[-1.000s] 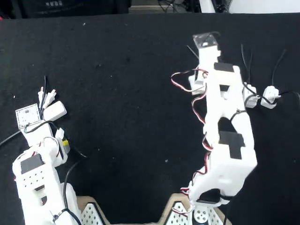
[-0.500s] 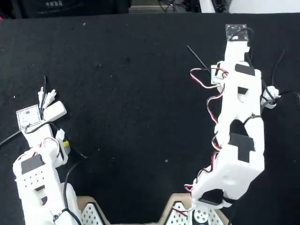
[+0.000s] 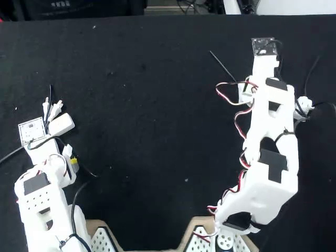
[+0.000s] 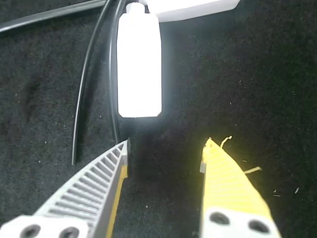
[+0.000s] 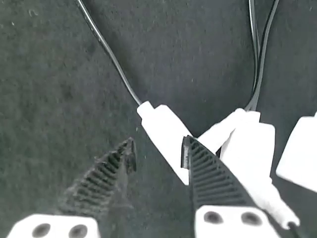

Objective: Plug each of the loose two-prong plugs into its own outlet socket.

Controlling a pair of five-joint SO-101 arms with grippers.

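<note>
Left claw point(image 4: 166, 146) spread wide and empty, hovering low over the black cloth point(image 4: 257, 74). Just ahead of its grey ribbed finger point(image 4: 94, 191), apart from it, a blocky white plug point(image 4: 139, 64) lying flat, long axis pointing away from the claw, nearer that finger than the yellow finger point(image 4: 228, 183). Thin black cords point(image 4: 79, 109) trailing along the plug's far side from the yellow finger. Which end carries the prongs: cannot tell.

Right claw point(image 5: 157, 144) likewise spread, pinching nothing. In the gap between its fingertips and reaching just beyond them, a slim white plug point(image 5: 161, 126), angled across the gap, near end tucked behind the dark ribbed finger point(image 5: 213, 178), its black cord point(image 5: 106, 49) running off ahead of the claw. Just outside that same finger, a cluster of white connector bodies point(image 5: 255, 144) with cords of their own (plugs or sockets, hard to say), crowding close to the slim plug.

Handling, as a judgement: probably light, hard moulded plastic, smooth enough to slip or swivel under a narrow pinch; cords thin and limp, yet likely to tug and turn a body once lifted. Best taken across the flat sides, around mid-body, never by the cord, with the prong end left clear for the socket. For the slim white plug, worth squaring the claw to its long axis first and minding the neighbours beside the finger.
</note>
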